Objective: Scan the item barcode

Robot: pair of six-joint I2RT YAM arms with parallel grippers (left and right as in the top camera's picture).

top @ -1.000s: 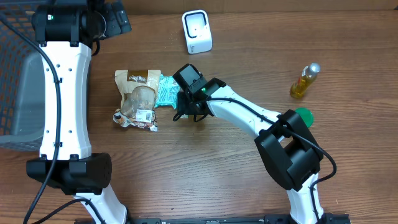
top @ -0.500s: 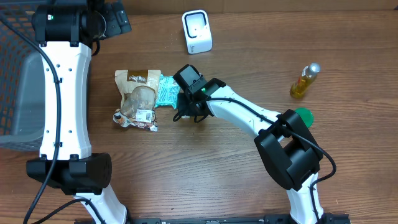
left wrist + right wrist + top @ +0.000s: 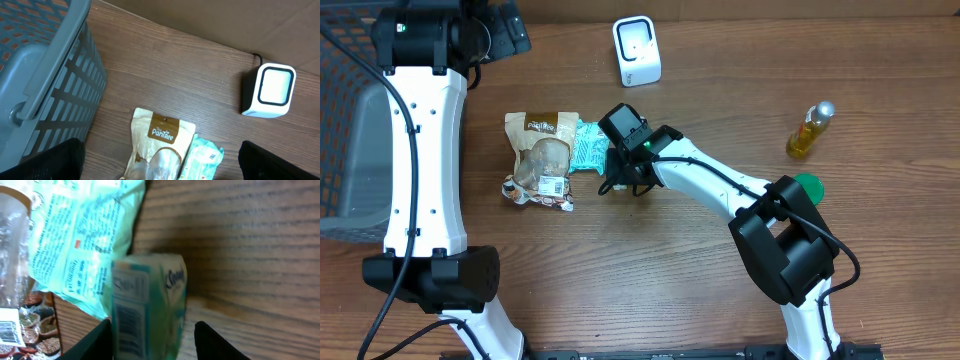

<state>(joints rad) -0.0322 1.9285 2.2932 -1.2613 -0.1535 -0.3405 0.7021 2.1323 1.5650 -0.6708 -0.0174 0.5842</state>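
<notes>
A small teal tissue pack stands on edge on the wooden table, with a barcode on the side facing the camera. My right gripper straddles it, open: the left finger touches the pack and a gap shows before the right finger. From overhead the right gripper covers the pack. The white scanner stands at the back of the table and also shows in the left wrist view. My left gripper hangs wide open and empty, high above the table.
A light teal wipes packet and a brown Pantree snack bag lie just left of the right gripper. A grey basket stands at the far left. An oil bottle and a green object are at the right.
</notes>
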